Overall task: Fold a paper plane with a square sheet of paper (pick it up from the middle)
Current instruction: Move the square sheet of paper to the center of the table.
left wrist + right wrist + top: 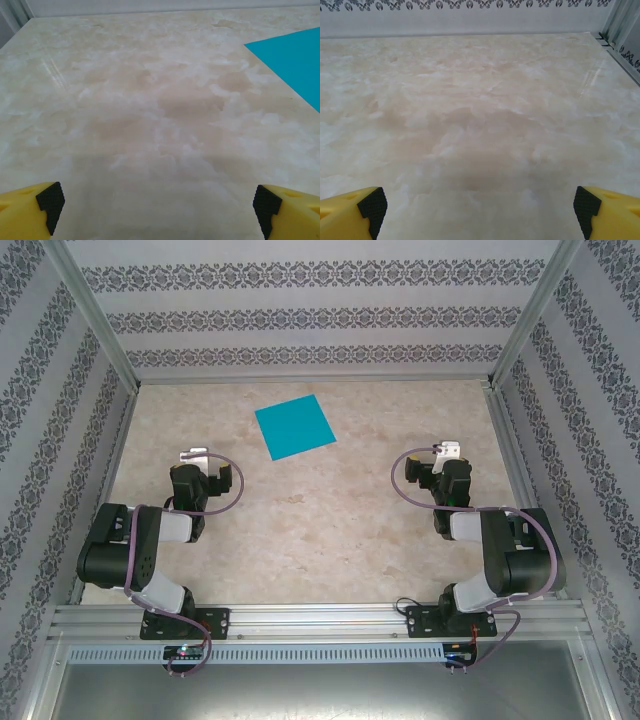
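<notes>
The square sheet of paper (294, 426) is teal-blue and lies flat and unfolded on the marbled table, toward the back and slightly left of centre. One corner of the sheet (295, 60) reaches into the left wrist view at the upper right. My left gripper (193, 455) hovers near the table's left side, to the front left of the sheet and apart from it. Its yellow fingers stand wide, so the left gripper (159, 205) is open with bare table between them. My right gripper (450, 451) is at the right, well clear of the sheet. In its own view the right gripper (477, 205) is open over bare table.
Patterned walls and aluminium frame posts (100, 330) close the table in at the back and both sides. A metal rail (320, 620) carrying both arm bases runs along the near edge. The back wall (470, 20) stands beyond the right gripper.
</notes>
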Motion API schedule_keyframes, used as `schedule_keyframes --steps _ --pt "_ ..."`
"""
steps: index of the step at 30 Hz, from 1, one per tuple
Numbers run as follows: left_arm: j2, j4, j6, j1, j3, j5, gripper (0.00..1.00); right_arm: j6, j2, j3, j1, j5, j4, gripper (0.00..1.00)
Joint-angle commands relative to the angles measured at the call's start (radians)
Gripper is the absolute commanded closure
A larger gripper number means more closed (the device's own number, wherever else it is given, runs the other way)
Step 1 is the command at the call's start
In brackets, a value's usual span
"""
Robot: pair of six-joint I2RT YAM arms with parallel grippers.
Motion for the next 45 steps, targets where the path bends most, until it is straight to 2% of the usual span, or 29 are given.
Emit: schedule_keyframes --steps 1,20,25,28,31,35,40,45 --pt "0.005 0.014 -0.008 0.011 0.016 0.014 0.0 -0.016 0.002 0.009 0.005 -0.011 0.034 0.02" --pt "0.004 0.01 -0.01 0.011 0.018 0.015 0.0 -0.017 0.003 0.01 0.005 -0.012 0.032 0.02" --pt "-0.019 -0.011 -0.011 0.012 0.019 0.005 0.0 -0.017 -0.041 -0.019 0.005 -0.008 0.057 0.02" --pt "-0.079 -0.146 -0.011 0.01 0.066 0.001 0.0 0.0 -0.165 -0.006 0.008 0.049 -0.089 0.02" --pt "-0.145 -0.275 -0.02 0.008 0.109 -0.015 0.0 0.043 -0.286 0.09 0.03 0.077 -0.411 0.02" --pt "-0.24 -0.515 -0.104 0.008 0.213 -0.015 0.0 0.172 -0.33 0.253 0.101 0.145 -0.736 0.02" --pt "-0.291 -0.846 -0.236 0.006 0.402 0.023 0.0 0.276 -0.217 0.485 0.25 0.146 -0.97 0.02" --pt "-0.285 -0.965 -0.335 0.005 0.484 0.095 0.0 0.333 0.012 0.723 0.399 0.098 -1.116 0.02"
